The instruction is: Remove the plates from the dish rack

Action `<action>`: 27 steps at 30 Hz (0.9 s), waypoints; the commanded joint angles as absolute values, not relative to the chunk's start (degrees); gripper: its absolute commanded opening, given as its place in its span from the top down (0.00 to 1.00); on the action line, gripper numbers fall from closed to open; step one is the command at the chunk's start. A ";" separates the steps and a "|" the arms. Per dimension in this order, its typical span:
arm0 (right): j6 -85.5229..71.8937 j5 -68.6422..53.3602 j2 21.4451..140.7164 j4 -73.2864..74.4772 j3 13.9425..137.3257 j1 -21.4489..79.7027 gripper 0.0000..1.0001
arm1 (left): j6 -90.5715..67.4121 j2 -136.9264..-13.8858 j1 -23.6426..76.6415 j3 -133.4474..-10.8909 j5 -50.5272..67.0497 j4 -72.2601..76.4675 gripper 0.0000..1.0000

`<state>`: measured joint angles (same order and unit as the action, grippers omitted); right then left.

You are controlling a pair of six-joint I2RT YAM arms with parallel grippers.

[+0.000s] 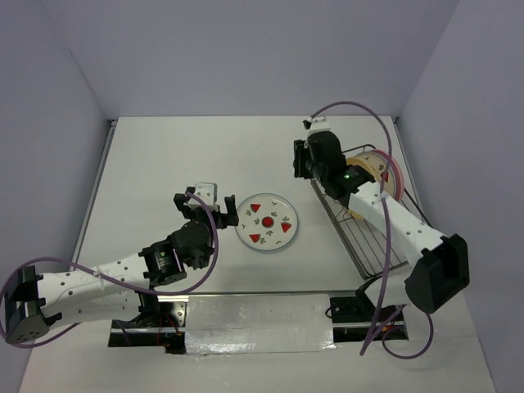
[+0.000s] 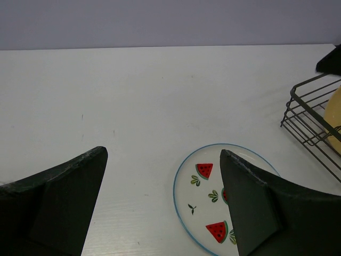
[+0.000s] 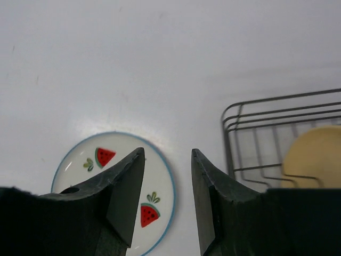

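Left jaws wide apart, empty, just beside the watermelon plate lying flat on the desk. My right jaws apart, empty, by the dish rack; yellow plate and pink-rimmed plate upright inside.

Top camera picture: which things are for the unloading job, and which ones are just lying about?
For the job: dark wire dish rack; plain yellow-orange round plate and patterned pink-rimmed round plate, standing in it; round white plate with red watermelon marks, flat on the table.
Just there: purple cables; shiny silver strip at the table's near edge.
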<state>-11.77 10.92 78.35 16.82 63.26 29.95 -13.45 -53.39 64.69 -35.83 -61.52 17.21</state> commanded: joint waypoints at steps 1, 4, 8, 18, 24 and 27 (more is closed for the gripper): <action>-7.21 22.57 75.15 26.88 69.34 29.09 0.52 | -12.31 -52.39 64.86 -35.78 -59.53 20.39 0.01; -5.89 28.64 71.91 29.53 70.58 26.99 0.51 | -11.60 -51.16 64.86 -34.81 -57.92 21.97 0.02; -4.84 35.49 67.34 28.74 66.37 23.65 0.47 | -12.74 -50.19 64.86 -35.51 -58.18 20.22 0.02; -2.02 41.83 64.77 24.70 57.40 15.73 0.50 | -13.45 -49.39 64.86 -35.07 -57.83 20.13 0.01; -0.18 42.10 66.01 23.03 55.55 14.07 0.53 | -13.36 -50.18 64.86 -35.42 -59.24 20.04 0.01; 1.41 42.62 66.44 22.24 54.67 13.10 0.56 | -13.62 -50.01 64.86 -35.25 -59.50 19.95 0.01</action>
<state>-0.40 40.40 66.13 25.17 55.70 14.11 -12.40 -50.15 64.69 -35.20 -58.24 17.98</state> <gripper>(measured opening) 0.449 0.992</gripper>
